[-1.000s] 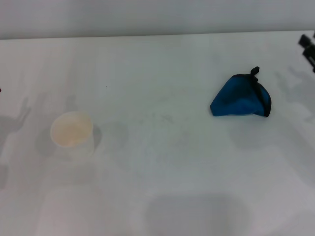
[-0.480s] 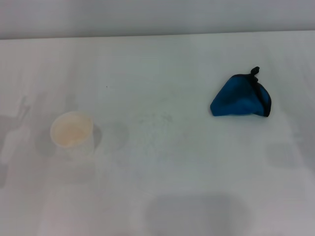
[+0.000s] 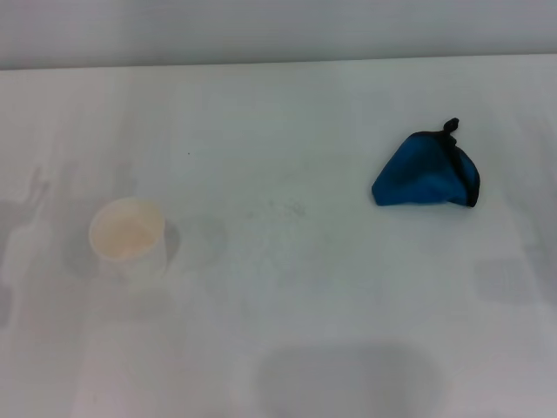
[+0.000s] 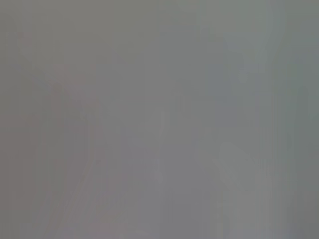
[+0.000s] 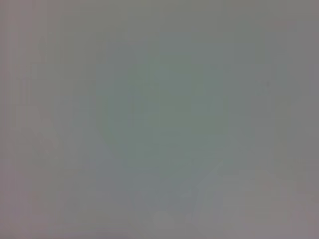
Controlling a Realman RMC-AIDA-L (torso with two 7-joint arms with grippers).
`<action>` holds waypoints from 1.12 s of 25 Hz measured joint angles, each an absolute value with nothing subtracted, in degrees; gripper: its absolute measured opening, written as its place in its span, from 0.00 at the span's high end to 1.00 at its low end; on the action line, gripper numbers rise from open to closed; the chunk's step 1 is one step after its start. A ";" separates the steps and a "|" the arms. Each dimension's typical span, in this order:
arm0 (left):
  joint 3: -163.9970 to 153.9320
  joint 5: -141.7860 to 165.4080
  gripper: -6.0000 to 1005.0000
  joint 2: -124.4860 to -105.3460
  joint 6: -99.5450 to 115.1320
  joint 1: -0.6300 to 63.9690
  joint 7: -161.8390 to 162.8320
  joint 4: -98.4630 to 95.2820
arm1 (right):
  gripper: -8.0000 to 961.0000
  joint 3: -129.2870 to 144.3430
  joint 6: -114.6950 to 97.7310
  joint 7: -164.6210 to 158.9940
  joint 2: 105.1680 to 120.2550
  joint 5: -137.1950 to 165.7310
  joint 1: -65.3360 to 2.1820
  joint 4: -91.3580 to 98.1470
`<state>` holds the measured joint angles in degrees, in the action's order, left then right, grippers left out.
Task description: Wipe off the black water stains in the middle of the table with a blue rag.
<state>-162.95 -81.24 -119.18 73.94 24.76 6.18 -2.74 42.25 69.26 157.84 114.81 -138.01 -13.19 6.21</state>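
Observation:
The blue rag (image 3: 425, 171) lies bunched on the right part of the white table (image 3: 287, 104), with black edging and a small black loop at its top. No dark blotch shows in the middle of the table; only a few faint grey smears (image 3: 278, 209) and a tiny dark speck (image 3: 188, 154) are there. Neither gripper is in the head view. Both wrist views show only plain grey.
A white paper cup (image 3: 128, 237) stands upright on the left part of the table. The table's far edge runs along the top of the head view against a grey wall (image 3: 278, 26).
The right gripper, at the far right edge one second ago, has left the head view. The rag and the cup have not moved.

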 joint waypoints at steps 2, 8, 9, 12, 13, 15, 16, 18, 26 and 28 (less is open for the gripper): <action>-162.95 -81.33 0.12 -119.18 73.97 24.78 6.17 -2.88 | 0.48 42.24 69.28 157.86 114.79 -138.01 -13.23 6.36; -162.95 -83.21 0.12 -119.23 73.91 24.79 5.52 -3.37 | 0.48 42.19 69.00 159.10 114.78 -138.03 -13.63 6.27; -162.95 -83.45 0.12 -119.27 73.91 24.79 5.37 -3.40 | 0.48 42.18 69.00 159.45 114.78 -138.03 -13.66 6.23; -162.95 -83.60 0.12 -119.29 73.79 24.79 5.29 -3.46 | 0.48 42.20 68.99 159.77 114.78 -138.05 -13.70 6.15; -162.95 -83.60 0.12 -119.26 73.60 24.90 5.28 -3.47 | 0.48 42.24 68.99 159.76 114.78 -138.06 -13.71 6.15; -162.95 -83.63 0.12 -119.22 73.34 25.18 5.28 -3.49 | 0.48 42.25 69.00 159.76 114.81 -138.07 -13.71 6.13; -162.95 -83.68 0.12 -119.22 73.30 25.34 5.28 -3.49 | 0.48 42.23 69.04 159.76 114.83 -138.08 -13.71 6.13; -162.95 -83.70 0.12 -119.22 73.29 25.54 5.27 -3.51 | 0.48 42.19 69.14 159.74 114.85 -138.12 -13.71 6.13; -162.95 -84.35 0.12 -119.31 73.21 25.68 5.54 -3.59 | 0.48 42.19 68.53 159.96 114.88 -138.20 -13.88 6.33; -162.95 -84.34 0.12 -119.30 73.21 25.68 5.50 -3.60 | 0.48 42.18 67.89 159.96 114.87 -138.23 -13.89 6.48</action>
